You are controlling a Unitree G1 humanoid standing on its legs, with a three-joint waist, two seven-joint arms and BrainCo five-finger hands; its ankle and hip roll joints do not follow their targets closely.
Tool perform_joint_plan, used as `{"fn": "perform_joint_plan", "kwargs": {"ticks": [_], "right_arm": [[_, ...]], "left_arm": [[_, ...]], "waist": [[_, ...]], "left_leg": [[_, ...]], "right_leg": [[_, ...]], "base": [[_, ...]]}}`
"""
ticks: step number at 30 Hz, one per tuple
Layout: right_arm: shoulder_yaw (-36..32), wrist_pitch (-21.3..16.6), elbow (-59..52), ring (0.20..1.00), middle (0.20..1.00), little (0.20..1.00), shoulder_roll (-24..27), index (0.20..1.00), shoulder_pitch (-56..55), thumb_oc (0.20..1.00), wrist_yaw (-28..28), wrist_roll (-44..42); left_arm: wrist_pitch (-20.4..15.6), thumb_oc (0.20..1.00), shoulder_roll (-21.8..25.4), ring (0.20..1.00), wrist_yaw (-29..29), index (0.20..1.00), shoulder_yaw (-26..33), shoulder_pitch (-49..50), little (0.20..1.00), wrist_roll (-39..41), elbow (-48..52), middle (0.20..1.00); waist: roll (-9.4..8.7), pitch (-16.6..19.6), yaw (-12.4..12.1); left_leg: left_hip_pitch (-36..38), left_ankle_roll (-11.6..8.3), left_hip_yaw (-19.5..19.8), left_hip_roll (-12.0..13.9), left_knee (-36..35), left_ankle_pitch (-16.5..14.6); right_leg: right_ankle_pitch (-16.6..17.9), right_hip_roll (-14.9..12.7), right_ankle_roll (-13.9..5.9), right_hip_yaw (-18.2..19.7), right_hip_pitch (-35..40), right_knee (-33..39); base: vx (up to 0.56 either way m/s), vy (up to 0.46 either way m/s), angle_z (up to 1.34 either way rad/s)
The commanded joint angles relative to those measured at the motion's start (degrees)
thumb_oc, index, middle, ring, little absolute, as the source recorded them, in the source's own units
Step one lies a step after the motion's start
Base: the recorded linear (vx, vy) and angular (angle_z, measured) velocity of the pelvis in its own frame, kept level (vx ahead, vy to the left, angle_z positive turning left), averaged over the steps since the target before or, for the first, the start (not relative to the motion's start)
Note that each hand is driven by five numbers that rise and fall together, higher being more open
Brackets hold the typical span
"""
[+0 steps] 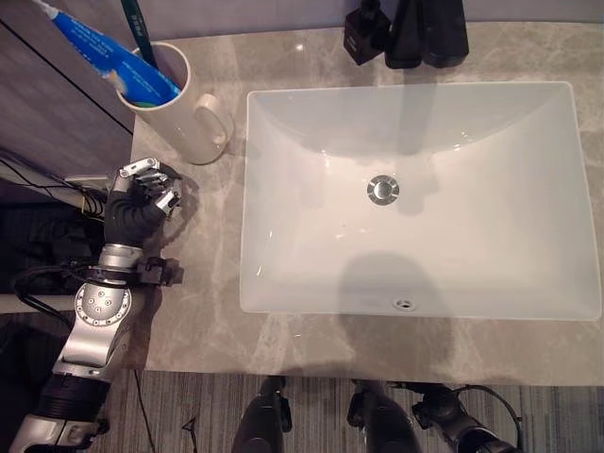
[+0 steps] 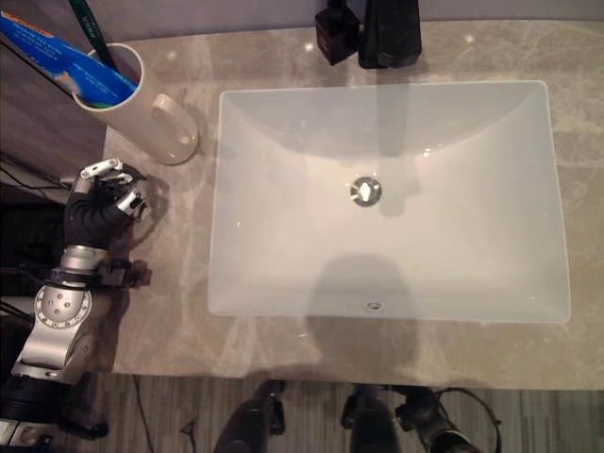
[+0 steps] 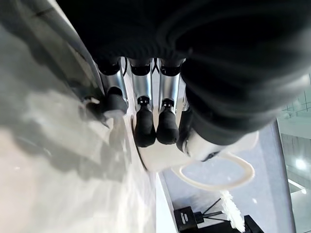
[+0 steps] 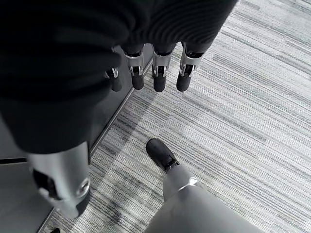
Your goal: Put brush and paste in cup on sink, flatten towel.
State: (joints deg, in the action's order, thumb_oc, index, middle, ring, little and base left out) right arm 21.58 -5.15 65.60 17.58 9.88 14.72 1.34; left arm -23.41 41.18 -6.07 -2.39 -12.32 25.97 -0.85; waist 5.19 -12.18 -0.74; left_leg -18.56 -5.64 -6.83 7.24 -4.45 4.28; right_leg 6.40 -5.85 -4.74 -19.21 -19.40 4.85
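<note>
A white cup [image 1: 175,118] with a handle stands on the grey stone counter [image 1: 198,283], at the back left of the sink. In the cup lean a blue and white toothpaste tube [image 1: 111,57] and a dark green toothbrush [image 1: 135,24]. My left hand [image 1: 134,206] rests on the counter just in front of the cup, its fingers curled and holding nothing. In the left wrist view its fingertips [image 3: 145,131] sit close to the cup [image 3: 163,158]. My right hand [image 4: 159,77] hangs over the floor with relaxed fingers and holds nothing.
A white rectangular sink [image 1: 257,283] with a metal drain [image 1: 382,189] takes up the middle and right of the counter. A black faucet [image 1: 427,33] and a small black object [image 1: 363,36] stand behind it. Striped grey carpet [image 4: 252,111] lies below.
</note>
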Motion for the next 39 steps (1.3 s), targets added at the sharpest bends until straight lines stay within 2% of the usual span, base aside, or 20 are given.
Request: {"fn": "perform_joint_plan", "kwargs": {"ticks": [1, 14, 26, 39], "right_arm": [[1.3, -0.8, -0.6, 1.0, 1.0, 1.0, -0.5, 1.0, 0.3, 1.0, 0.3, 0.4], [1.7, -0.9, -0.9, 1.0, 1.0, 1.0, -0.2, 1.0, 0.3, 1.0, 0.6, -0.4], [2.2, -0.8, -1.2, 1.0, 1.0, 1.0, -0.4, 1.0, 0.1, 1.0, 0.8, -0.5], [-0.8, -0.5, -0.4, 1.0, 1.0, 1.0, 1.0, 1.0, -1.4, 1.0, 0.4, -0.1]], "left_arm": [[1.6, 0.2, 2.6, 0.2, -1.2, 0.2, 0.1, 1.5, 0.2, -2.5, -4.7, 0.2], [2.4, 0.2, 5.9, 0.2, -3.2, 0.2, -4.2, -8.3, 0.2, -3.3, -12.9, 0.2], [3.3, 0.2, 4.2, 0.2, -4.7, 0.2, -7.2, -13.1, 0.2, -3.0, -17.7, 0.2], [2.8, 0.2, 4.1, 0.2, -0.1, 0.2, 2.6, 5.1, 0.2, -0.4, -7.4, 0.2]], "waist": [[-2.08, -1.2, 1.2], [-1.96, -1.3, 2.5], [-1.41, -1.3, 3.4], [-0.13, -1.1, 1.6]], "left_leg": [[2.0, 1.46, -1.2, -4.6, -0.6, 0.7], [1.8, 1.37, -2.1, -4.5, -0.6, 0.5], [2.7, 1.57, -2.5, -4.3, -0.6, 0.2], [4.2, 1.59, -2.6, -4.2, -0.6, 0.2]], "right_leg": [[0.0, 1.4, -1.31, 5.9, 1.0, -1.9], [0.8, 1.6, -1.58, 7.1, 0.3, -1.4], [-0.1, 1.7, -1.26, 7.8, -0.1, -3.2], [-0.9, 2.0, -0.84, 7.9, 0.8, -3.3]], "base": [[0.0, 0.0, 0.0], [0.0, 0.0, 0.0], [0.01, 0.005, -0.05], [0.01, -0.006, -0.03]]}}
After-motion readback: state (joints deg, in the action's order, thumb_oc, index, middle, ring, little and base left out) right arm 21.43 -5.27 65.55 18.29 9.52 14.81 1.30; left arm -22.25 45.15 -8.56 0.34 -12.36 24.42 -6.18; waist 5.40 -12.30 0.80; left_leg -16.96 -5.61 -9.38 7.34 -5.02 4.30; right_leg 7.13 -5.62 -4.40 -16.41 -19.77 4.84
